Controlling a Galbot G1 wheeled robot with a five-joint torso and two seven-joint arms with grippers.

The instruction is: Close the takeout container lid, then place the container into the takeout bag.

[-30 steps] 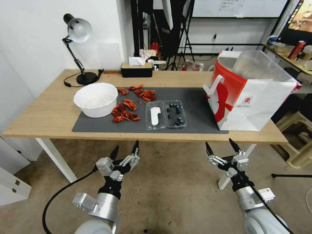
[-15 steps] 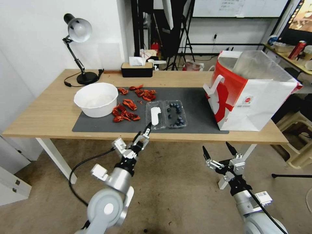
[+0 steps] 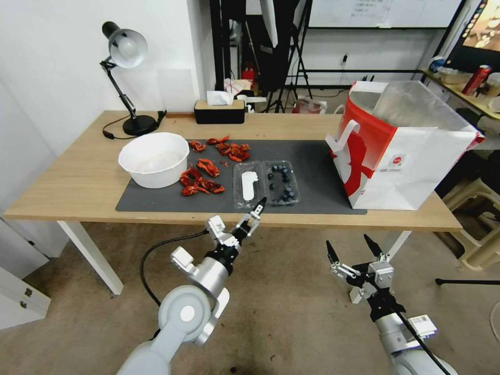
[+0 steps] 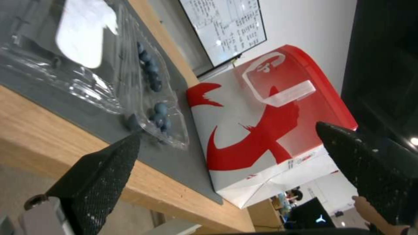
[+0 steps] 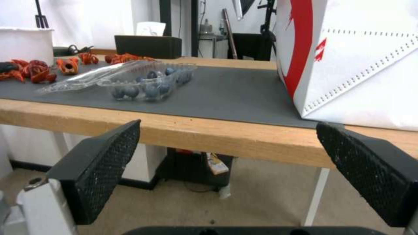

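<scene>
On the table [image 3: 78, 182], left to right: one lamp [image 3: 125, 49], one white bowl [image 3: 154, 159], a scatter of red crayfish [image 3: 208, 169] too many to count, one tissue box [image 3: 219, 111], one container [image 3: 283, 182] lying open on the grey mat [image 3: 312, 166], its lid [image 3: 248, 185] flat to its left, and one bag [image 3: 406, 151] standing at the right end.

The left gripper [image 3: 256, 211] hovers at the table's front edge, just before the container's near end, jaws spread. The right gripper [image 3: 353, 249] hangs lower, off the table, below the gap between container and bag, jaws wide apart.
</scene>
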